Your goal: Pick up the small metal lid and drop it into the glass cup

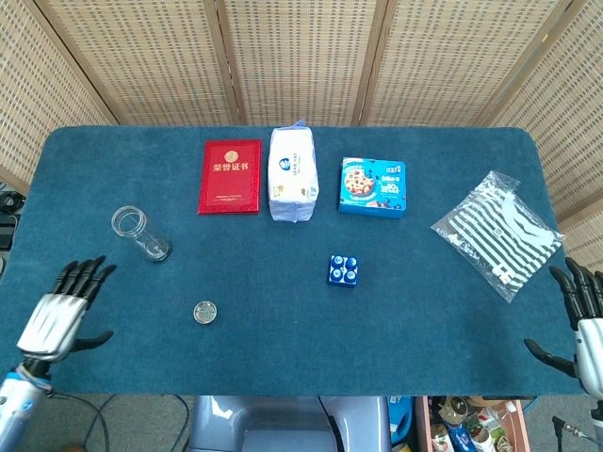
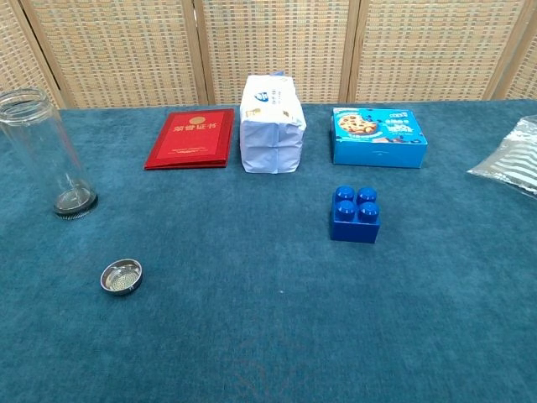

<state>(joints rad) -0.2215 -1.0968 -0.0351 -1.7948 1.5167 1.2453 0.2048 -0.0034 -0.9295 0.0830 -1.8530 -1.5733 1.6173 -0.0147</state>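
The left hand (image 1: 62,311) hovers over the bench (image 1: 283,358) near its front-left corner, fingers spread and pointing toward one o'clock, holding nothing. The small metal lid (image 1: 204,312) lies flat on the blue cloth at three o'clock from that hand, well apart from it (hollow side up in the chest view). The glass cup (image 1: 141,234) stands upright at eleven o'clock from the lid. The right hand (image 1: 582,325) sits at the bench's front-right edge, fingers spread, empty.
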